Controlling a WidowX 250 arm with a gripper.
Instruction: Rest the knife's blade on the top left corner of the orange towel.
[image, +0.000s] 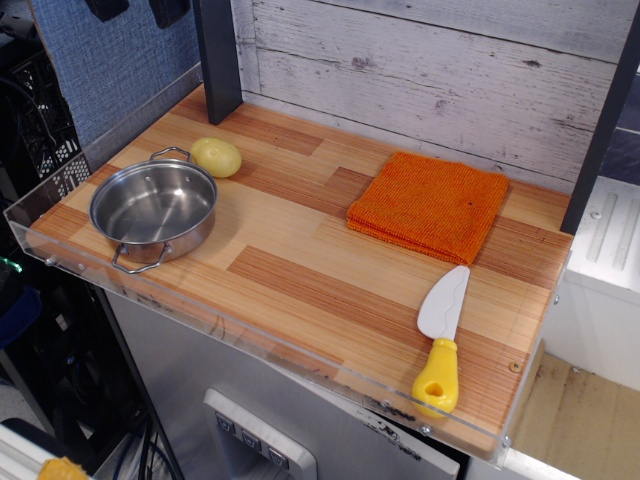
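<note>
The knife (440, 335) lies flat near the front right corner of the wooden table, its white blade (446, 302) pointing away and its yellow handle (437, 378) toward the front edge. The orange towel (430, 205) lies folded at the back right, just beyond the blade tip and not touching it. Only two dark fingertips of my gripper (137, 8) show at the top left edge of the frame, high above the table. They stand apart with nothing between them, far from both knife and towel.
A steel pan (153, 210) with two handles sits at the left. A round pale-yellow object (216, 157) lies just behind it. A dark post (218, 60) rises at the back left. A clear plastic lip (250, 345) runs along the front edge.
</note>
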